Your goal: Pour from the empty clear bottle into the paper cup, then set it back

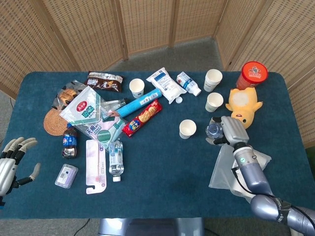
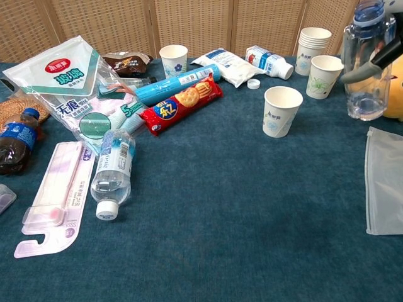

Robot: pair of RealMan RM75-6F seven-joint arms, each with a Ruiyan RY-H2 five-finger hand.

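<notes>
The empty clear bottle (image 2: 367, 69) is held upright at the far right, its blue-ringed neck on top and its base well above the cloth. My right hand (image 1: 232, 130) grips the bottle (image 1: 214, 131) from the side; in the chest view only its fingers (image 2: 376, 58) show across the bottle. The white paper cup (image 1: 187, 129) (image 2: 281, 111) stands upright to the left of the bottle, apart from it. My left hand (image 1: 13, 163) hovers at the table's near left corner, fingers spread, holding nothing.
More paper cups (image 1: 213, 102) (image 1: 213, 79) stand behind the bottle, with a yellow plush toy (image 1: 243, 106) and a red-lidded tub (image 1: 253, 73). A clear zip bag (image 1: 242, 164) lies under my right forearm. A water bottle (image 1: 115, 158), biscuits (image 1: 142, 117) and packets crowd the left half.
</notes>
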